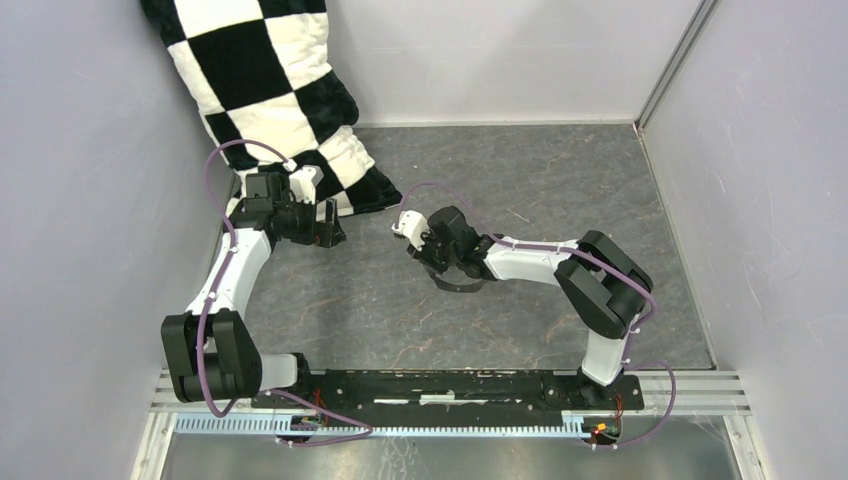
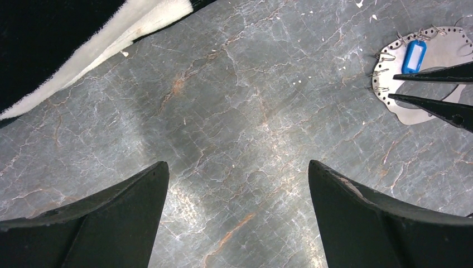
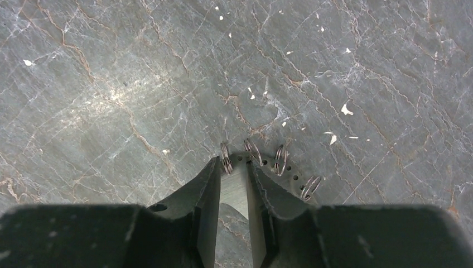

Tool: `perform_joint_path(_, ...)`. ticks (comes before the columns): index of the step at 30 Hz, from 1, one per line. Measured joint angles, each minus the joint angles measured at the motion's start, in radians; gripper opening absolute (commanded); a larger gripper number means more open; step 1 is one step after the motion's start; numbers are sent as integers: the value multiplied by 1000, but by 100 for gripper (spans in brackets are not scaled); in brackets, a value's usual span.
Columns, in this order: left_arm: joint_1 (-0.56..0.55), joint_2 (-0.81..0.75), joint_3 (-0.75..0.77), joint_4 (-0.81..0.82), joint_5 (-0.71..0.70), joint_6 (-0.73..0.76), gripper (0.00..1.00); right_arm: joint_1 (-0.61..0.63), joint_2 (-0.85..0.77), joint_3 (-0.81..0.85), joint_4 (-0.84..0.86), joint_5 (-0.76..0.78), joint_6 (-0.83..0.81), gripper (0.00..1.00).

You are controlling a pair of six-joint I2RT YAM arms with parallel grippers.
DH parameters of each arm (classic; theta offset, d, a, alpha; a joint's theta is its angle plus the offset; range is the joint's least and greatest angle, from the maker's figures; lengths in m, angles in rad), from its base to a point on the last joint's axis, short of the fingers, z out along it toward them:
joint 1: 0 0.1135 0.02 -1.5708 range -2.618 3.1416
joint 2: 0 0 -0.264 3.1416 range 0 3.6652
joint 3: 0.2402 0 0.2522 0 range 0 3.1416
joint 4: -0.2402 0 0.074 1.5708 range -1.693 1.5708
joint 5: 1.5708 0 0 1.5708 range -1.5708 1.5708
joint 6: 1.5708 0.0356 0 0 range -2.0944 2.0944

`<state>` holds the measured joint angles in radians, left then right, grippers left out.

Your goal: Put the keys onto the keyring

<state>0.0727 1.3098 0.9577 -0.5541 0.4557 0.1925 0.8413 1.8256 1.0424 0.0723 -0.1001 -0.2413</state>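
The keyring (image 3: 234, 187) is a grey flat band with holes along its rim, and several small wire rings hang from it. My right gripper (image 3: 236, 163) is slightly open over its edge, and the keyring lies on the stone table near the middle (image 1: 440, 272). In the left wrist view the keyring (image 2: 446, 47) shows at the upper right. A blue-headed key (image 2: 414, 56) sits at its rim, whether attached or resting I cannot tell. The red key is out of view. My left gripper (image 2: 237, 164) is open and empty, hovering beside the pillow (image 1: 325, 237).
A black-and-white checkered pillow (image 1: 270, 80) leans at the back left, and its edge (image 2: 111, 33) lies close to my left gripper. Walls close in the left, back and right sides. Small white flecks dot the stone table (image 3: 346, 109).
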Motion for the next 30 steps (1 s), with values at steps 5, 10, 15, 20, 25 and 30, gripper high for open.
perform_joint_path(5,0,0,0,0,0,0,100,0,1,0,-4,0,-2,25)
perform_joint_path(10,0,0,0,0,0,0,100,0,5,-2,-7,0,-2,28)
perform_joint_path(15,0,0,0,0,0,1,100,0,16,-2,-7,-1,0,28)
perform_joint_path(20,0,0,0,0,-1,8,100,0,25,-5,-6,0,1,2)
perform_joint_path(25,0,-3,-5,0,0,11,100,0,26,-6,-4,4,5,1)
perform_joint_path(30,0,-25,-6,-6,34,16,100,0,19,-6,0,-9,10,1)
